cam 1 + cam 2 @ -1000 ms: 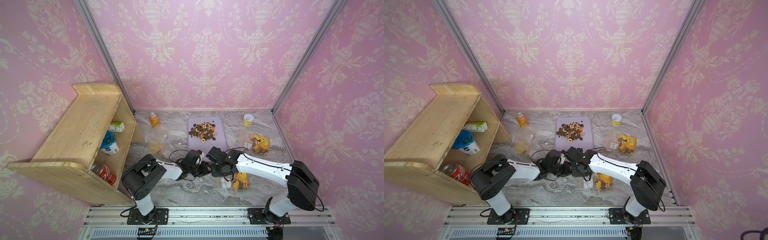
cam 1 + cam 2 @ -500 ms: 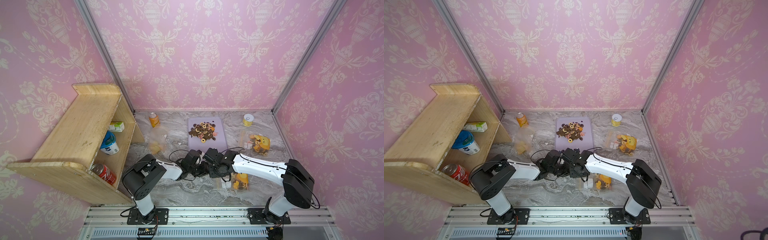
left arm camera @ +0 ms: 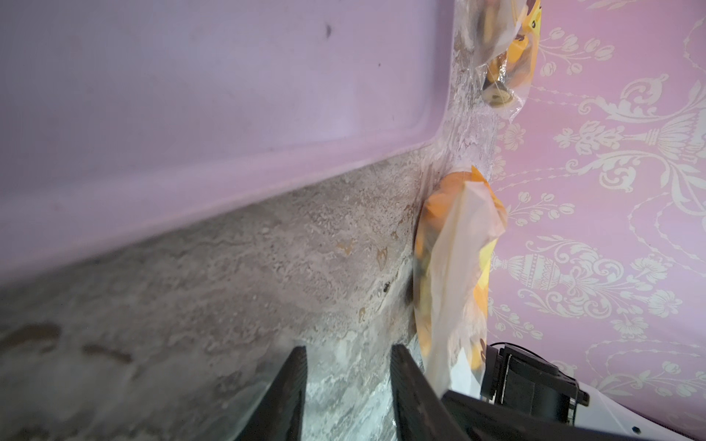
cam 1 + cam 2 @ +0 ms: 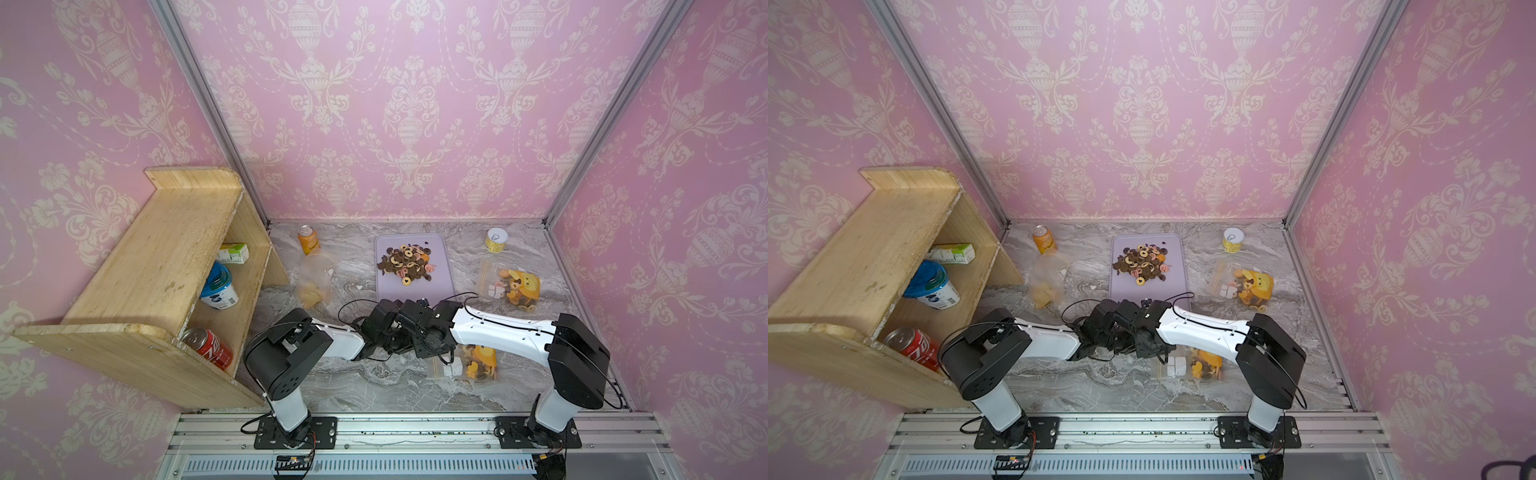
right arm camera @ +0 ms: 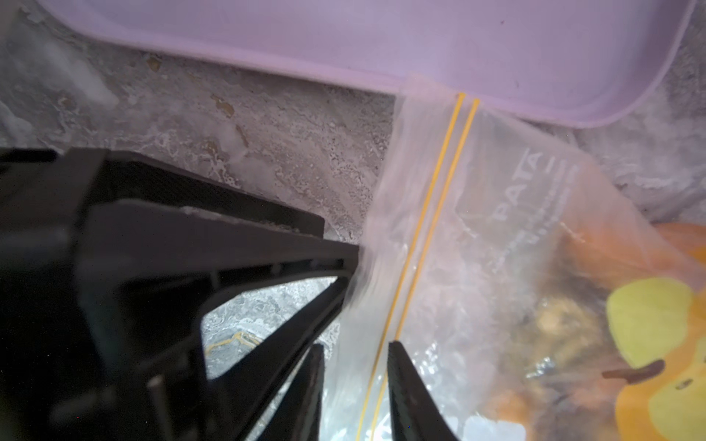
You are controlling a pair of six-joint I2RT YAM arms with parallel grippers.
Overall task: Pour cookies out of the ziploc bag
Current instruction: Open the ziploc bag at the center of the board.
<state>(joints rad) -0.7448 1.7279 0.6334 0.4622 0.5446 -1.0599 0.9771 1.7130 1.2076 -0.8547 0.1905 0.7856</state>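
A clear ziploc bag [image 4: 473,363] [image 4: 1196,363] lies on the marble under my right forearm, just in front of the purple tray [image 4: 440,286]. In the right wrist view the bag [image 5: 496,229] shows two yellow zip lines and blurred brown and orange shapes inside. My right gripper [image 5: 357,347] [image 4: 434,351] stands open, its fingers astride the zip edge. My left gripper [image 3: 347,349] [image 4: 409,338] is open over bare marble, one finger tip [image 5: 344,263] touching the bag's mouth edge. A pile of cookies [image 4: 406,262] [image 4: 1144,266] lies on the tray.
A wooden shelf [image 4: 166,257] at the left holds a carton, a blue-lidded tub and a red can. An orange can [image 4: 308,240] and a yellow can [image 4: 496,240] stand at the back. Two more bags lie at the right [image 4: 511,284] and the left [image 4: 313,278].
My right gripper has shifted a little to the left, closer to the left gripper at the bag's mouth. The left arm has hardly moved.
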